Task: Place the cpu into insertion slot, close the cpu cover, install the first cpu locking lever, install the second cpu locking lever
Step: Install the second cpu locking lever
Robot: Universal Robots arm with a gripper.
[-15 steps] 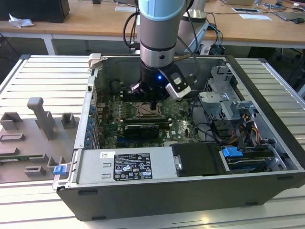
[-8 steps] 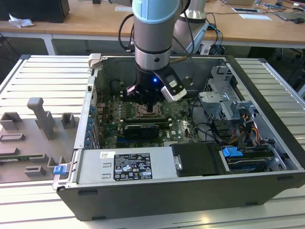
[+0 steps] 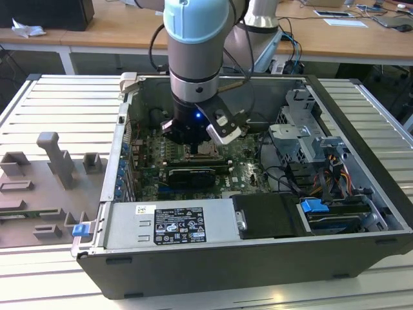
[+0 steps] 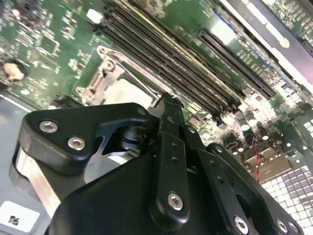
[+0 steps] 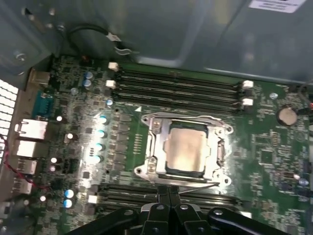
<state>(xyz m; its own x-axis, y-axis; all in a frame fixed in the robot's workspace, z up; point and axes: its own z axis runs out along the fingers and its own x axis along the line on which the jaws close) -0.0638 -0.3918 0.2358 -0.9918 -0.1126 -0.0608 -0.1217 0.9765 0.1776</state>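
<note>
**CPU seated, cover down; levers unclear**

With the cpu (image 5: 185, 147) already lying flat in the insertion slot (image 5: 157, 169), I log step one as done. In the first wrist view its pale silvery-beige face shows square and level through the window of the cpu cover (image 5: 161, 126), and I see no corner riding high. That cover, a thin silver-grey frame, lies down over the chip's edges on all four sides, so I judge step two done as well.

Locking levers: I cannot tell their state. A thin bright line runs along the socket's edge nearest the gripper (image 5: 168, 215), possibly a lever rod, but whether it is latched I cannot say. I count both lever steps as open.

In the second wrist view the same chip (image 4: 128, 92) shows partly, with the socket frame around it, at about 9 o'clock from the fingertip (image 4: 168, 105).

Fingers: narrow, the tips nearly together in the first wrist view, with nothing held that I can see. They sit just beside the socket, toward the memory slots (image 5: 132, 193) on that side.

In the exterior view the gripper (image 3: 193, 147) hangs low inside the open computer case (image 3: 361, 194), over the green motherboard (image 3: 248, 171), near the board's middle.
</note>
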